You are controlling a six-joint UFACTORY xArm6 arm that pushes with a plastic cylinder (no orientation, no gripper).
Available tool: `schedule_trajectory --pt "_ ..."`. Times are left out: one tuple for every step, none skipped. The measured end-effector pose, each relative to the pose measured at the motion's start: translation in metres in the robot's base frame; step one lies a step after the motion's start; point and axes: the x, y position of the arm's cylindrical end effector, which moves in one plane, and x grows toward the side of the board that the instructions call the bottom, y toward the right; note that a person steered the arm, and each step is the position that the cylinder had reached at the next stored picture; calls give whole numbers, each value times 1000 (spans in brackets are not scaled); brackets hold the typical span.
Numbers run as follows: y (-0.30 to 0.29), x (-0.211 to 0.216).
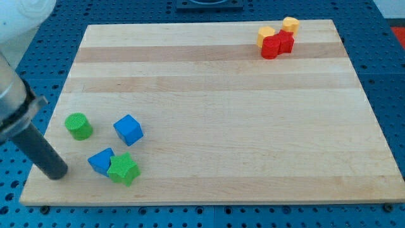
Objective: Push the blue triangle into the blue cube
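The blue triangle (100, 160) lies near the board's bottom left, touching a green star block (123, 169) on its right. The blue cube (128, 129) sits just above and to the right of the triangle, with a small gap between them. My rod comes in from the view's left edge and my tip (57, 173) rests on the board near its left edge, left of the blue triangle and a little lower, apart from it.
A green cylinder (78, 126) sits left of the blue cube. At the top right, two red blocks (277, 44) and two yellow blocks (266, 33) are clustered. The wooden board (221, 114) lies on a blue perforated table.
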Motion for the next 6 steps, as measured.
schedule_trajectory --pt "2 1" --pt "35 6" --pt "56 6" --pt "56 -1" --pt "64 -23" --pt "81 -51"
